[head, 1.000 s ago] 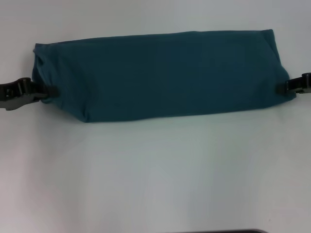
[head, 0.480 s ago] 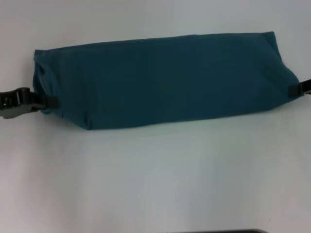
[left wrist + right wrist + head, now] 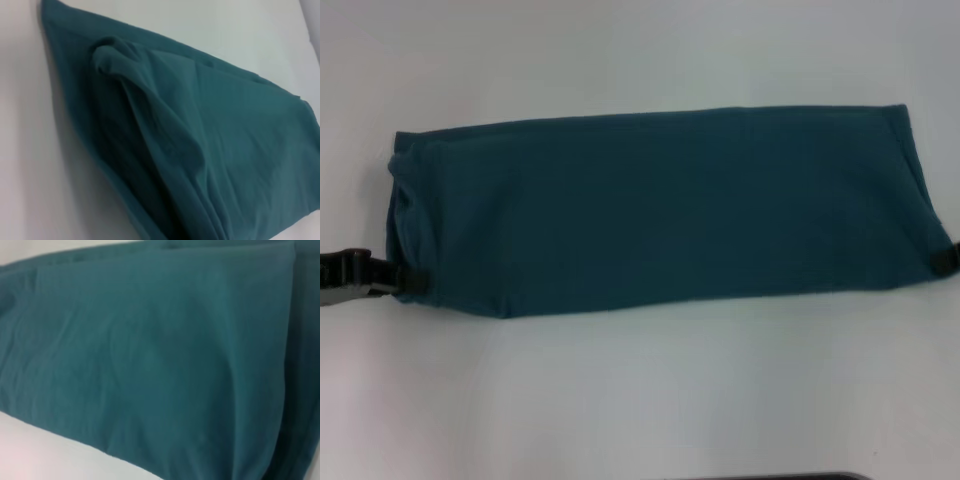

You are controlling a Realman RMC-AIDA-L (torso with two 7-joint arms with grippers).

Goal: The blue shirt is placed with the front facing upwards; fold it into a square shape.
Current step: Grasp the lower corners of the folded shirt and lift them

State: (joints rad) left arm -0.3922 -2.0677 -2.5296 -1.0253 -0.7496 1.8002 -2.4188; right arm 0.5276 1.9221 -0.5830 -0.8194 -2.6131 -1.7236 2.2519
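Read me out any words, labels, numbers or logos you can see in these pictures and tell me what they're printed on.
None can be read. The blue shirt lies folded into a long band on the white table, and only plain fabric faces up in the head view and both wrist views; no print or label shows. The left gripper and right gripper at its ends carry no readable marking.

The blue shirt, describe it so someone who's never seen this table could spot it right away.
On the white table lies one long dark teal band of cloth, the blue shirt, folded lengthwise. A black tool meets each short end: left tool, right tool. Nothing else there is coloured.
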